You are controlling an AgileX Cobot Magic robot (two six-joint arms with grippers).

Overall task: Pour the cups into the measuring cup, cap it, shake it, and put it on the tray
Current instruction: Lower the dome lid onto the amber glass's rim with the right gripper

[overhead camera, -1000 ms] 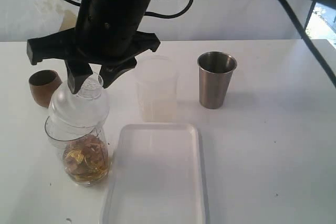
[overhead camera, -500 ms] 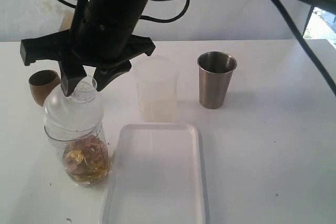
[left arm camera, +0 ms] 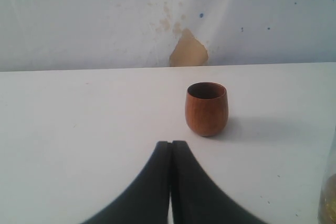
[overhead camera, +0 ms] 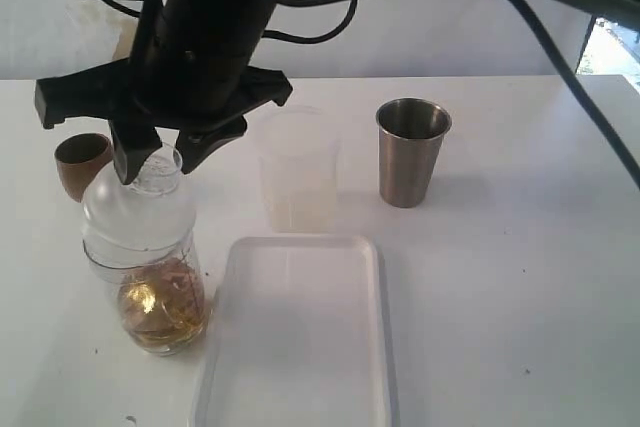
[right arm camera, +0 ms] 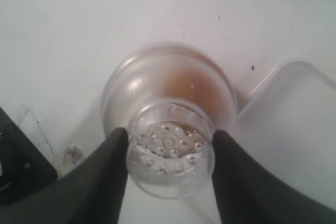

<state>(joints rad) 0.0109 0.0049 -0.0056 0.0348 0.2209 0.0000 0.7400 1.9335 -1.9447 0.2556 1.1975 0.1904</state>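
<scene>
Clear plastic measuring cup (overhead camera: 150,292), amber contents, toward table's (overhead camera: 520,277) near-left corner beside tray (overhead camera: 300,243); right gripper (overhead camera: 155,159) clenched on its cap (overhead camera: 140,209) neck, left gripper (left arm camera: 171,182) pressed closed, empty; hazard: loosely seated cap parting mid-shake, spilling.

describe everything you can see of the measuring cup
The measuring cup is a clear plastic cylinder, upright, with golden-brown contents in its lower part. A clear domed cap sits on it, narrowing to a perforated strainer neck. The right end effector is closed on that neck from above. The cup is close beside the left rim of the tray; whether they touch is unclear.
</scene>
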